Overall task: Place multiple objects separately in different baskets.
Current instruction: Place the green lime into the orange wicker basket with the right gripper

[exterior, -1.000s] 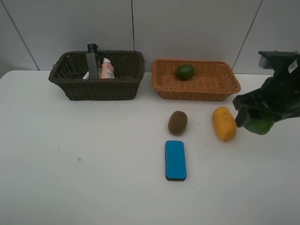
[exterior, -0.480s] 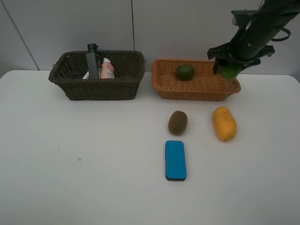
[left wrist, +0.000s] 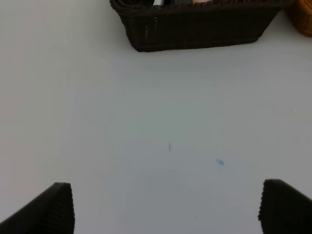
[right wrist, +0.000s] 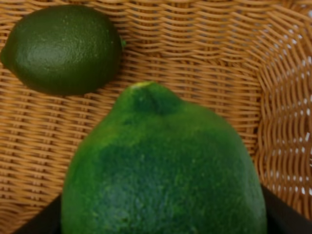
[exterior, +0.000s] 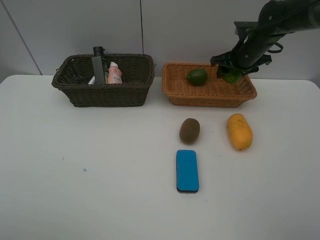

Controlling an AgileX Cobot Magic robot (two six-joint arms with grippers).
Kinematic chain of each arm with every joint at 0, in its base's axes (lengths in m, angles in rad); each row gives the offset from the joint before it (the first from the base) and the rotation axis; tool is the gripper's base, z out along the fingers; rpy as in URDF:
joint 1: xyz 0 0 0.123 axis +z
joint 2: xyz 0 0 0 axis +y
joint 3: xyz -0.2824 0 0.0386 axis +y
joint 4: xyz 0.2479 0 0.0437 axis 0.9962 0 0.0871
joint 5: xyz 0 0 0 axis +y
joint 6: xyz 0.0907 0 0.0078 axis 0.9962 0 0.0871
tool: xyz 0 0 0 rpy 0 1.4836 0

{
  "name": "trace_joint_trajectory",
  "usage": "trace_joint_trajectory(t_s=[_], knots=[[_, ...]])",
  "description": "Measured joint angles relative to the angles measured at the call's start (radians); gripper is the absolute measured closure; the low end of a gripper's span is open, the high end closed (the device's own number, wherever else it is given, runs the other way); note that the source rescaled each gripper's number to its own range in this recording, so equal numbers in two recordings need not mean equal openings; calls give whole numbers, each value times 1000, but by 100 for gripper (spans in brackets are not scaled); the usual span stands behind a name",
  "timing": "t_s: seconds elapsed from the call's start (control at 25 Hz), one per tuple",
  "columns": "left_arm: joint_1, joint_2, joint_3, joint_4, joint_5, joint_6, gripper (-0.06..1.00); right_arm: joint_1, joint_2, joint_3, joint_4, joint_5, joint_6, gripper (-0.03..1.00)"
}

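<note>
Exterior high view: within the last second the right pincer (exterior: pixel 231 75) has been carried from the right edge of the surface (exterior: pixel 100 175), beside the mango (exterior: pixel 239 131), up and over the far right part of the light wicker basket (exterior: pixel 210 96), with a green fruit (exterior: pixel 232 77) clamped in it throughout. The carry is therefore judged nearly finished; only lowering and release appear to be left for this item. A second green fruit (exterior: pixel 197 76) already lies in that basket, while the kiwi (exterior: pixel 189 130), the mango and the blue eraser (exterior: pixel 187 170) are yet to be sorted. The pump bottle (exterior: pixel 98 65) and pink bottle (exterior: pixel 114 73) are seen standing in the dark basket (exterior: pixel 105 94). In the right wrist view the weave is shown directly beneath the held fruit, which is harder to confirm from above; its height cannot be told, perhaps just above the basket floor. Only in the left wrist view is the left pincer (left wrist: pixel 165 207) shown: spread wide, empty, above the surface short of the dark basket.
</note>
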Motion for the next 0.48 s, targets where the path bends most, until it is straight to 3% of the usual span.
trace_joint_trajectory(t_s=[0.04, 0.16, 0.2, 0.32, 0.48], knots=[[0, 0, 0, 0, 0, 0, 1, 0, 0, 0, 0, -3, 0, 62], [0, 0, 0, 0, 0, 0, 1, 0, 0, -1, 2, -17, 0, 15], [0, 0, 0, 0, 0, 0, 1, 1, 0, -1, 2, -14, 0, 7], [0, 0, 0, 0, 0, 0, 1, 1, 0, -1, 2, -12, 0, -2], [0, 0, 0, 0, 0, 0, 1, 1, 0, -1, 2, -8, 0, -3]])
